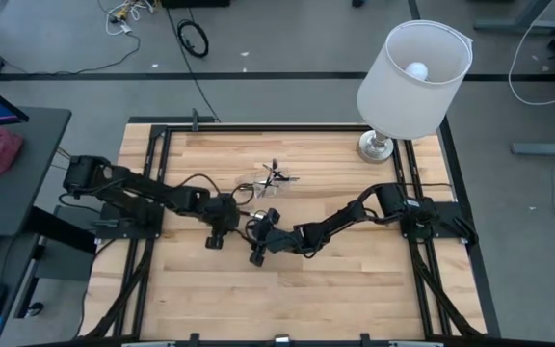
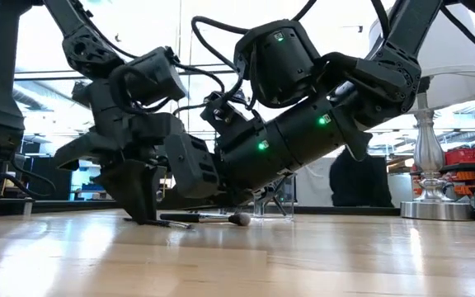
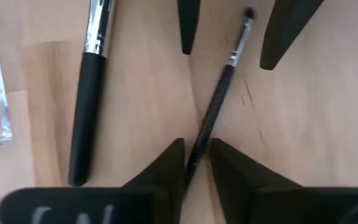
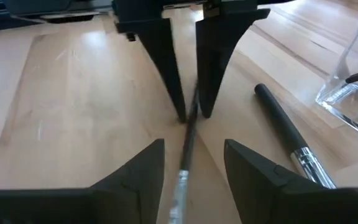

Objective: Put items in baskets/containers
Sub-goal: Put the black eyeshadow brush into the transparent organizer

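A thin dark-handled makeup brush (image 3: 219,93) lies on the wooden table between my two grippers. My left gripper (image 3: 197,165) is closing on its handle. It also shows in the right wrist view (image 4: 191,113). My right gripper (image 4: 188,168) is open, with its fingers on either side of the brush's silver ferrule end (image 4: 180,180), touching nothing. A thicker brush (image 3: 89,106) lies on the table beside them. The clear container (image 1: 268,185) stands just beyond, toward the far edge, with several brushes in it. My left gripper is about to pinch the thin brush's dark handle (image 4: 190,124), toward its free end, between the tips of its two fingers (image 4: 166,68). The fingers come from above, pointing down, and lie across the brush. The brush lies flat along the table.
A lamp with a white shade (image 1: 414,66) and a metal base (image 1: 376,146) stands at the far right of the table. The clear container's wall (image 4: 353,87) is close to the thicker brush. Bare wood lies toward the near edge (image 1: 287,299).
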{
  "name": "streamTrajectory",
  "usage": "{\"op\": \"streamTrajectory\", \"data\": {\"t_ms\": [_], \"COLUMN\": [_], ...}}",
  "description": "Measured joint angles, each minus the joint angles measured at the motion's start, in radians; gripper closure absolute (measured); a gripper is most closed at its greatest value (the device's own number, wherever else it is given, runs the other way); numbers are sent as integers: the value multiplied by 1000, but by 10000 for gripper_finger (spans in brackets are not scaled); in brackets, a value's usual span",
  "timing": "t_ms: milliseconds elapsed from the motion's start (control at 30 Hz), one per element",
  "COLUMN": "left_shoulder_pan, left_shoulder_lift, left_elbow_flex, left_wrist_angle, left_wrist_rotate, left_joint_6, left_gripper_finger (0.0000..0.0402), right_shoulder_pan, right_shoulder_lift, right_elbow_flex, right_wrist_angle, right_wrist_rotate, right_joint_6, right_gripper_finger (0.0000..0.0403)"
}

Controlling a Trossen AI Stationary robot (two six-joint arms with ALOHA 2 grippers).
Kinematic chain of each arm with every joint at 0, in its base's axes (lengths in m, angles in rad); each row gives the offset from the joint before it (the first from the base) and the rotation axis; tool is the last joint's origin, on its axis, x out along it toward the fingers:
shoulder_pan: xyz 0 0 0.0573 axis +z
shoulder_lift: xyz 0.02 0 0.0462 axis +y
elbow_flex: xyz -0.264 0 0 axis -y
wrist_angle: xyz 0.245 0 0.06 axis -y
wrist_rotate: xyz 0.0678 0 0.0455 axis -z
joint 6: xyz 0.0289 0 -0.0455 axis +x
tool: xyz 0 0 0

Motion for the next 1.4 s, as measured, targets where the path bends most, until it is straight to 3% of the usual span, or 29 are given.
{"op": "streamTrajectory", "data": {"t_ms": [267, 500, 700, 967, 1133, 1400], "left_shoulder_pan": [0, -31, -49, -75, -93, -135], "left_shoulder_lift": [52, 48, 49, 50, 51, 51], "left_elbow_flex": [5, -1, -2, -2, -2, -5], "left_wrist_angle": [3, 35, 45, 50, 54, 92], "left_wrist_rotate": [29, 9, 7, 3, -6, -52], "left_joint_6": [-78, -115, -118, -116, -116, -118], "left_gripper_finger": [391, 369, 385, 385, 391, 388], "right_shoulder_pan": [4, 0, 7, -14, -20, -29], "right_shoulder_lift": [0, 0, 0, -6, -9, -9], "right_elbow_flex": [0, 0, 0, -8, -61, -124], "right_wrist_angle": [-32, -97, -49, -159, -99, -51], "right_wrist_rotate": [-7, -12, -26, -44, -42, -149], "right_joint_6": [-17, -96, -255, -133, -126, -107], "right_gripper_finger": [234, 234, 234, 234, 234, 241]}}
